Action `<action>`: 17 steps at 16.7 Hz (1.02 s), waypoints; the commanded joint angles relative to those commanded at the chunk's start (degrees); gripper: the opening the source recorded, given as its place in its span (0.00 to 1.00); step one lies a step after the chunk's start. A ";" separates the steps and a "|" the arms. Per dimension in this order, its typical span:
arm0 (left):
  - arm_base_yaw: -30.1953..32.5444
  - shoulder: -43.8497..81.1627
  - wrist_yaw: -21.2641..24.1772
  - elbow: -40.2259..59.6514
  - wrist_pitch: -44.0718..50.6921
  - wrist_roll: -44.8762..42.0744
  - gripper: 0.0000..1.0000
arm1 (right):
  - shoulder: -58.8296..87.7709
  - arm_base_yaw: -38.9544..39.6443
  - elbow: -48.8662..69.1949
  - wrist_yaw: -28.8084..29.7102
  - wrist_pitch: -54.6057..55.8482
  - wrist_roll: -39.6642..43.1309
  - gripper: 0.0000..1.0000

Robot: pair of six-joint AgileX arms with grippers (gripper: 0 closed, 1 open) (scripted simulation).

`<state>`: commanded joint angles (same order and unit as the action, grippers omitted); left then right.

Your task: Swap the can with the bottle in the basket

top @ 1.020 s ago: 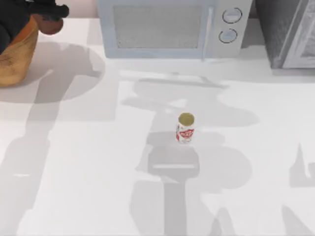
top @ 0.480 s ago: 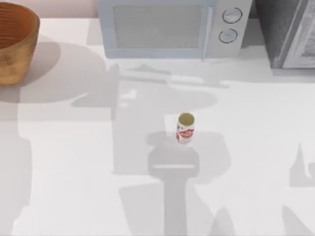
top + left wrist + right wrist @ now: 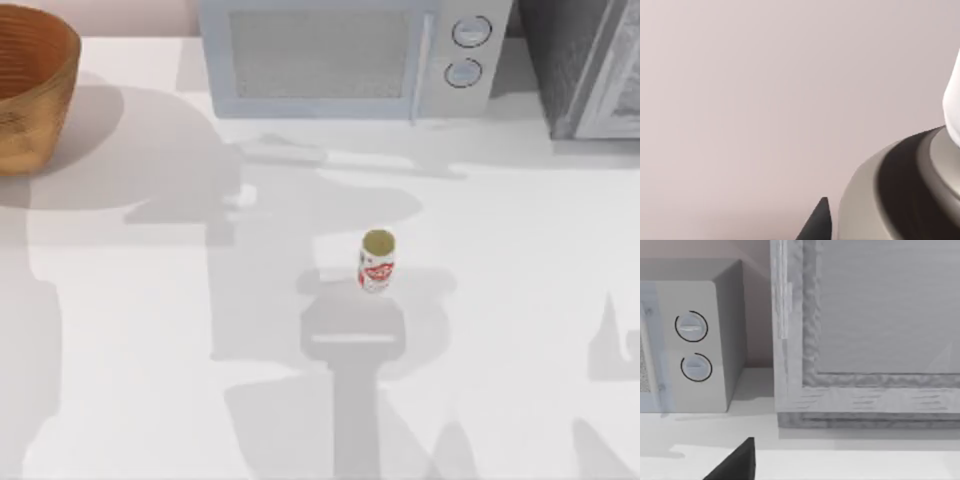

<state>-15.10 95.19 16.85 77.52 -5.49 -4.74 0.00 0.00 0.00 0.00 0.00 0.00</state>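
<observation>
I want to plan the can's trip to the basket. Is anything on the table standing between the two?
Nothing visible does. The can stands upright near the table's middle, and the basket sits at the far left corner. The tabletop between them holds only shadows. The microwave stands along the back edge, off that line.

The can (image 3: 377, 262), white with red label markings and a dull gold top, stands upright near the middle of the bench. The basket (image 3: 30, 100), round, orange-brown woven wicker, sits at the far left corner, well apart from the can.
</observation>
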 joint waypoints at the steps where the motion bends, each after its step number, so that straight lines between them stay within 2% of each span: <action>1: 0.14 0.80 -0.12 0.25 -0.68 0.04 0.00 | 0.00 0.00 0.00 0.00 0.00 0.00 1.00; 7: 1.54 10.38 -1.36 2.64 -7.68 0.44 0.00 | 0.00 0.00 0.00 0.00 0.00 0.00 1.00; 11: 1.63 10.94 -1.45 2.83 -8.18 0.46 0.00 | 0.00 0.00 0.00 0.00 0.00 0.00 1.00; 17: 1.63 10.94 -1.45 2.83 -8.18 0.46 0.45 | 0.00 0.00 0.00 0.00 0.00 0.00 1.00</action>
<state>-13.47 106.14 15.41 80.35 -13.66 -4.28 0.00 0.00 0.00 0.00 0.00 0.00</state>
